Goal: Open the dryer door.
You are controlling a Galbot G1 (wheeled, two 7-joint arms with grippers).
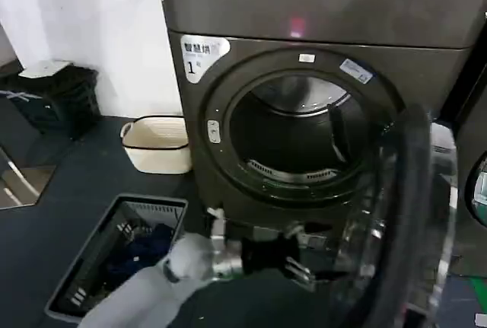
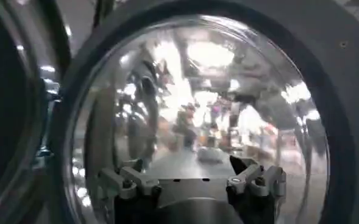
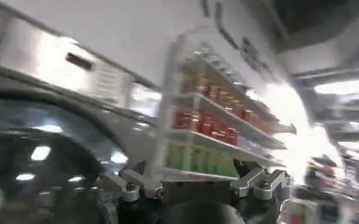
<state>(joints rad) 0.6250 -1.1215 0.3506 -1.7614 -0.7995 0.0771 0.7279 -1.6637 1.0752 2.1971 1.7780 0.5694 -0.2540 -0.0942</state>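
Note:
The dryer (image 1: 304,16), dark grey-bronze with a white "1" sticker and a pink light, stands ahead with its drum hole (image 1: 297,134) uncovered. The dryer door (image 1: 411,214) is swung out to the right and shows nearly edge-on, its glass bulging inward. My left gripper (image 1: 300,267) reaches in low, just left of the door's inner side, below the drum hole. In the left wrist view the left gripper (image 2: 188,167) is open with nothing between its fingers, facing the door's domed glass (image 2: 209,91). My right gripper (image 3: 194,176) is open, away from the door.
A grey laundry basket (image 1: 68,297) with blue clothes sits on the floor at lower left. A cream basket (image 1: 158,144) stands by the wall, with a black crate (image 1: 57,96) farther left. Another machine (image 1: 475,183) flanks the right. The right wrist view shows stocked shelves (image 3: 216,122).

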